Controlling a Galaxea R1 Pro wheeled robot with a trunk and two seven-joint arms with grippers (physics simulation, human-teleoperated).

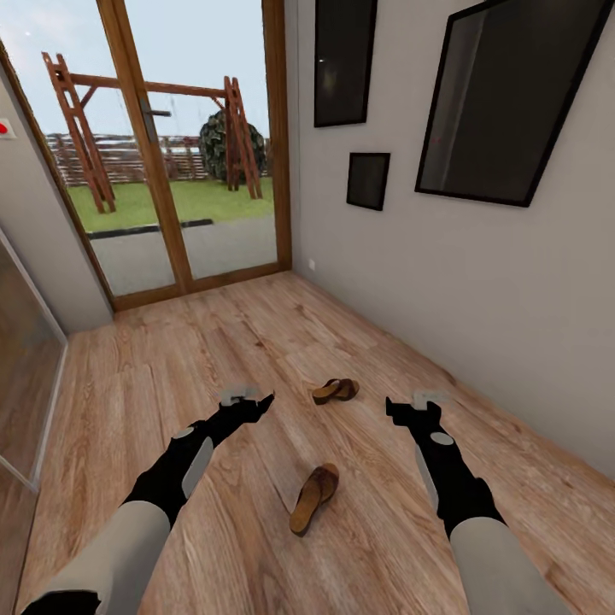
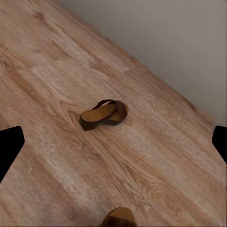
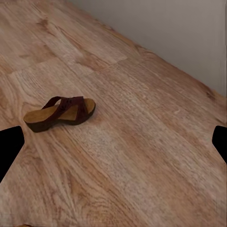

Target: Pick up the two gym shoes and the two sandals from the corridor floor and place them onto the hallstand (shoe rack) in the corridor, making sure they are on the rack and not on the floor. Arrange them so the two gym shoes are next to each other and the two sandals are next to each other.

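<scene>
Brown sandals on floor [image 1: 213, 359]: far sandal [image 1: 335, 390] ahead between tools, near sandal [image 1: 313, 498] behind them; left tool [image 1: 248, 400] and right tool [image 1: 416, 408] both apart, empty.

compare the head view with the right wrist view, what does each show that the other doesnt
Head view alone: the glass door with the garden beyond, dark frames on the wall, both arms with the left gripper and right gripper held above the floor, and the nearer sandal lying between them. Right wrist view alone: a close look at the farther sandal's wide strap and tan insole, resting upright on its sole. Both share the farther sandal, the wood-plank floor and the grey wall.
</scene>
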